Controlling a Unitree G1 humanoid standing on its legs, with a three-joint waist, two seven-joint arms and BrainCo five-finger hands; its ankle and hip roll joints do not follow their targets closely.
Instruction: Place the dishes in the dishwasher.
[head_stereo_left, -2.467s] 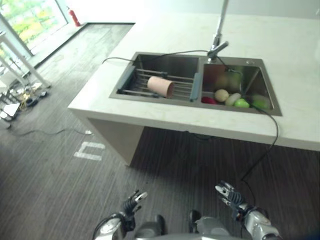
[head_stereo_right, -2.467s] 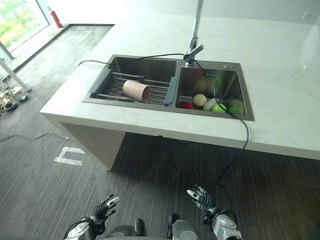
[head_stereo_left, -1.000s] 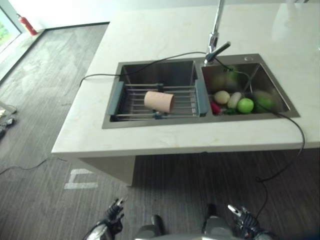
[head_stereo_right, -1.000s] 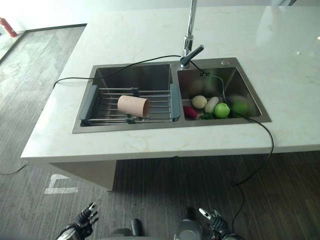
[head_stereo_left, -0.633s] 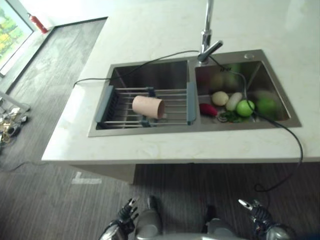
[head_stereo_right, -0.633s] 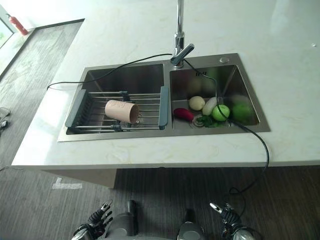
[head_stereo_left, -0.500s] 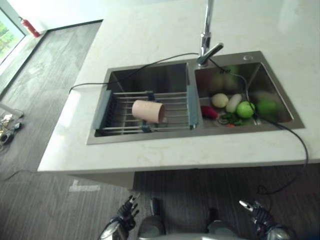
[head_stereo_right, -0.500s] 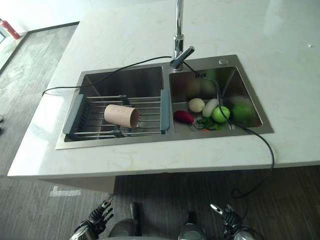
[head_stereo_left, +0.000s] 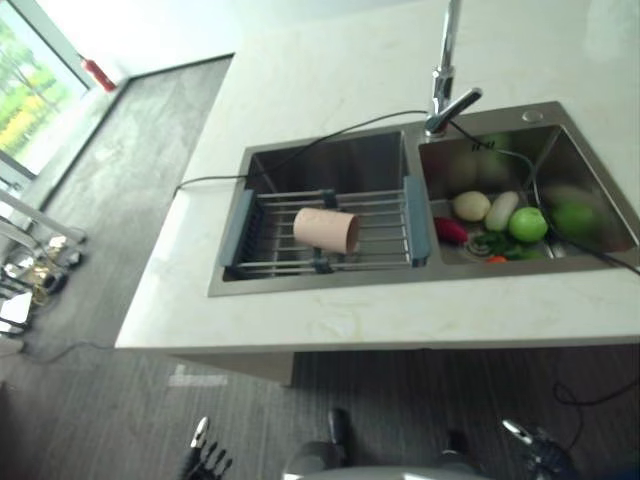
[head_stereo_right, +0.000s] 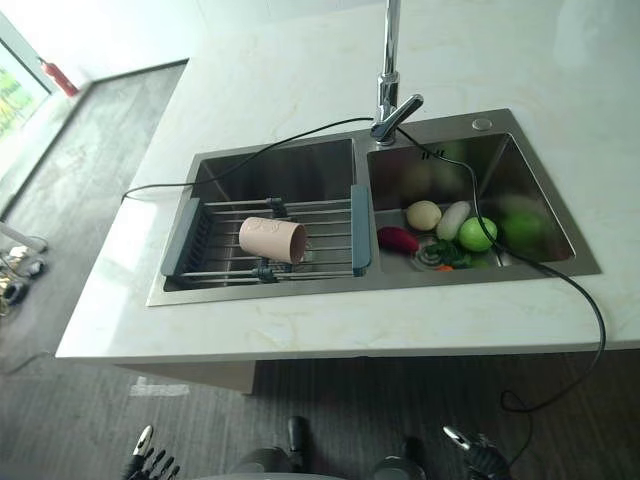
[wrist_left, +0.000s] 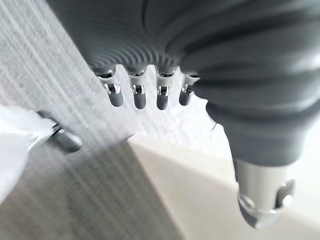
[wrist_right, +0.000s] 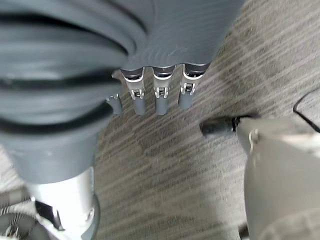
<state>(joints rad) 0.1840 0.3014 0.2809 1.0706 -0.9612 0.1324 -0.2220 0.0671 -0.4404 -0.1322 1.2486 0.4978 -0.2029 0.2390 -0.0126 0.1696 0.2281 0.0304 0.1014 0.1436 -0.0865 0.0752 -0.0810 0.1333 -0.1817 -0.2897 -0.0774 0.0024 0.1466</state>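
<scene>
— Pale stone counter (head_stereo_left: 330, 320) ahead of you. Where is the dish?

— Pink cup (head_stereo_left: 327, 230), on its side on the sink rack (head_stereo_left: 330, 232), well beyond and above both hands. It looks light, rigid, probably slick: wrap its barrel. Your left hand (wrist_left: 145, 95) and right hand (wrist_right: 157, 97) hang low, relaxed, fingers straight, holding nothing.

Pale marble-look bench (head_stereo_left: 330, 325) runs across centre w/ a steel double sink (head_stereo_right: 330, 285) set in it, tall chrome tap (head_stereo_right: 388, 75) behind the divider. Below me, dark grey striped carpet floor (head_stereo_left: 110, 260), white tape mark (head_stereo_left: 195, 378) lower left. Upper left: bright window (head_stereo_left: 35, 85) w/ greenery outside, red extinguisher (head_stereo_left: 97, 72) by the wall.
</scene>
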